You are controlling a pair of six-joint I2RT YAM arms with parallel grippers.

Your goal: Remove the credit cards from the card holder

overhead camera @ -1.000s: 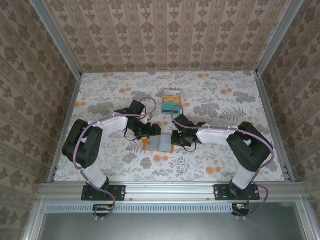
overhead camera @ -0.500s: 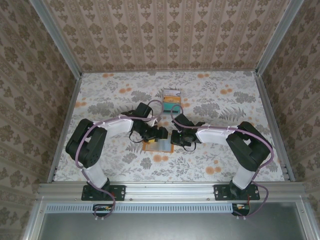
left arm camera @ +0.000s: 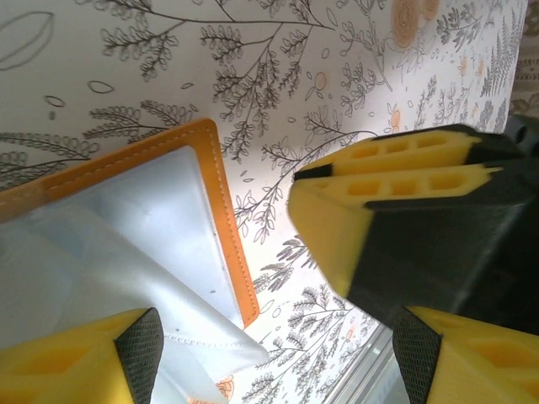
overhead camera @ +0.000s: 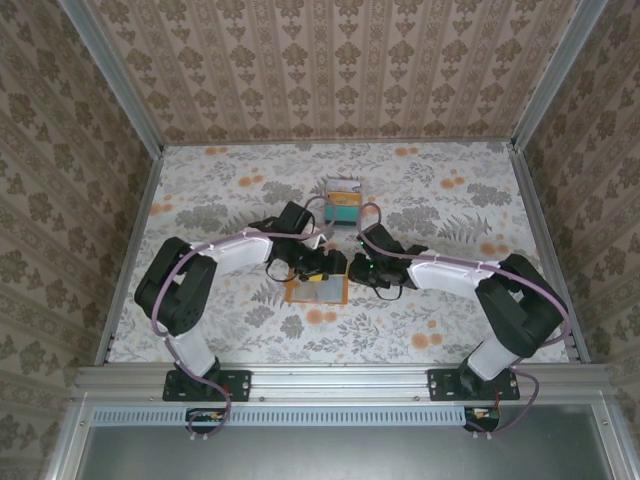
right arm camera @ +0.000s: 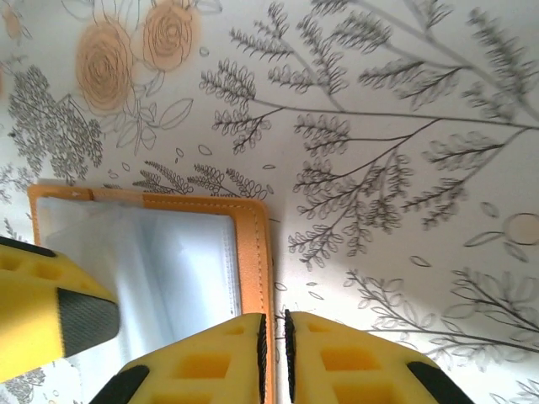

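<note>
Left claw spread over the open card holder; right claw nearly closed at its edge.

The whole flower-printed table is taken in from high above its near edge, while the flat orange folding card holder is shared, close-up and downward, by both wrist views.

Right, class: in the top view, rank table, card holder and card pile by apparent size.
1. table.
2. card holder, partly hidden under the left gripper.
3. credit cards, only slightly smaller, so 2 and 3 are close.
</note>
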